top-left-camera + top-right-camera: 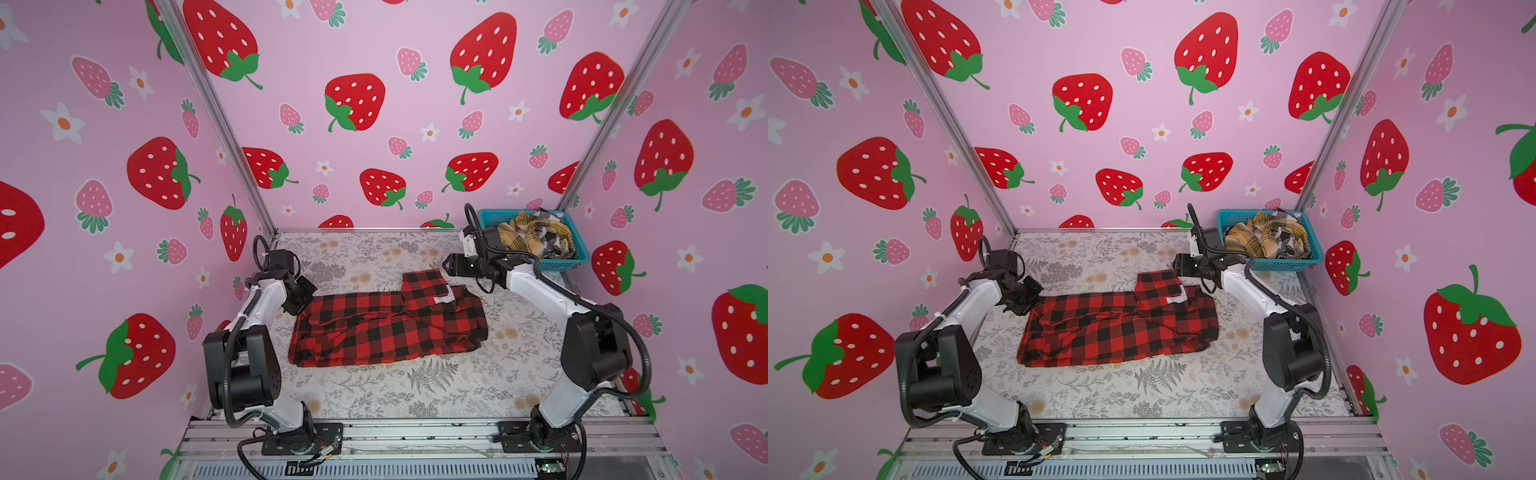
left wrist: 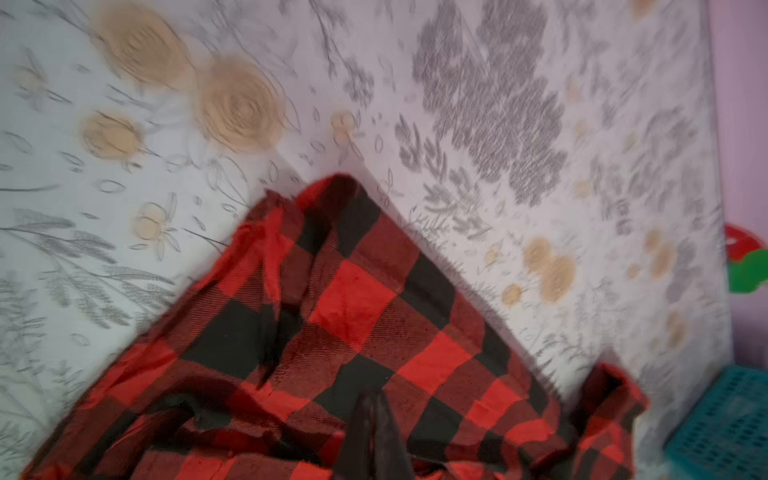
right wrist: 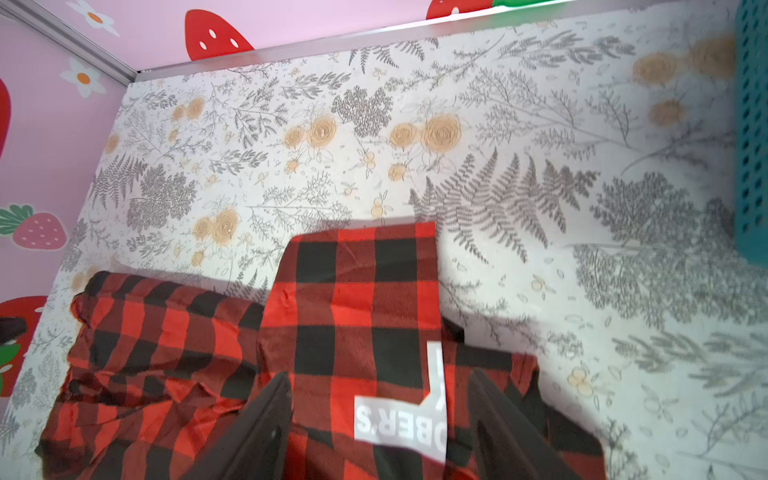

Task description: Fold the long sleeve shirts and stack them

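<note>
The left arm [image 1: 262, 297] sets its jaws at the far left corner of the red-and-black buffalo-check flannel shirt [image 1: 386, 328]. The left wrist view shows these jaws pressed fully together above the cloth. No fabric is visible between them, so nothing appears to be held.

The shirt lies on the floral-printed tabletop [image 1: 374, 399], spread lengthwise and creased along its left half. A folded panel bearing white block lettering [image 3: 399, 424] covers the shirt's right portion and projects past its far edge. This suggests the fold is partly made and needs squaring.

The right arm [image 1: 540, 286] holds its jaws just beyond the shirt's far right corner. The right wrist view shows them wide apart and empty, a stance suited to a release or a fresh pinch.

Beyond the shirt's right end stands the turquoise plastic mesh basket [image 1: 561, 264]. It holds a mustard-yellow plaid shirt [image 1: 523, 235] and a black-and-white plaid shirt [image 1: 555, 245], both bunched and not yet folded.
</note>
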